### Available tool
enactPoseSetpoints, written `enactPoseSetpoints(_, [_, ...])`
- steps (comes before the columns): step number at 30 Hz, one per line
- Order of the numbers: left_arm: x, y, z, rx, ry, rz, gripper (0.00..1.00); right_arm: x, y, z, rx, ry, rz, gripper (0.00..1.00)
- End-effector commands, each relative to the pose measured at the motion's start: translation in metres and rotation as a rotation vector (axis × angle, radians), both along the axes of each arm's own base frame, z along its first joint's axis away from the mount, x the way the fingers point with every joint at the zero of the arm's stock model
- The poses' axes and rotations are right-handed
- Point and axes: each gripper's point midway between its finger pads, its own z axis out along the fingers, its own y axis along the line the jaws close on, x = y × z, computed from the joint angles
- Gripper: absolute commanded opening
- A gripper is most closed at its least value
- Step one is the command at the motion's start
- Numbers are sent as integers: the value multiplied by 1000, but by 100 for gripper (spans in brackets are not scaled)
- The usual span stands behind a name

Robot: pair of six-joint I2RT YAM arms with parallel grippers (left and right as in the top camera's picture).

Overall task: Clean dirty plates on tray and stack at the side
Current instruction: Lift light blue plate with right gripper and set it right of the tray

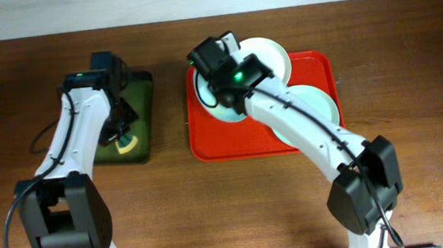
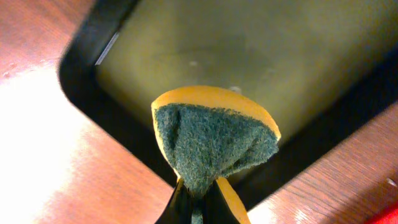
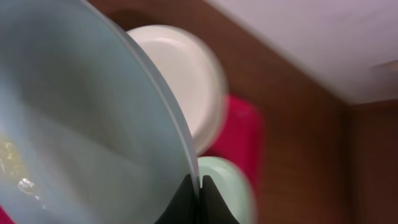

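A smooth pale-blue plate (image 3: pixel 93 124) fills the right wrist view, its thin rim pinched by the right gripper (image 3: pixel 199 190). Overhead shows it tilted over the glossy red tray (image 1: pixel 320 65). The left gripper (image 2: pixel 200 202) clamps a scratchy green-and-yellow sponge (image 2: pixel 211 137).

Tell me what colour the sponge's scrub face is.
Dark green, on a yellow backing; the sponge, pinched in the left gripper, shows best in the left wrist view.

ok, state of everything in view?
left tool: shut on sponge
sponge: pinched, folded, above green tray
right tool: shut on blue plate
blue plate: held by rim, tilted, smeared
white plate: loose, at red tray's far edge
green plate: loose, on red tray
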Motion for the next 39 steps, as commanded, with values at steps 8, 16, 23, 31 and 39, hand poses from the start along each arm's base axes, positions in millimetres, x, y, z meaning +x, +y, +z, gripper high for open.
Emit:
enactPoseSetpoints(8, [-8, 11, 8, -5, 2, 28, 0, -38, -6, 124, -690, -349, -103, 4])
enactPoseSetpoints(16, [-11, 10, 8, -11, 16, 28, 0, -34, 2, 109, -586, -331, -65, 4])
enactPoseSetpoints(23, [-13, 11, 8, -7, 23, 21, 0, -21, 11, 12, 56, 66, 66, 4])
enactPoseSetpoints(31, [-13, 11, 8, -7, 25, 21, 0, 8, -168, 0, 966, 278, -412, 4])
enactPoseSetpoints(39, [-11, 11, 8, -7, 15, 21, 0, -17, -354, -65, 1005, 212, -785, 5])
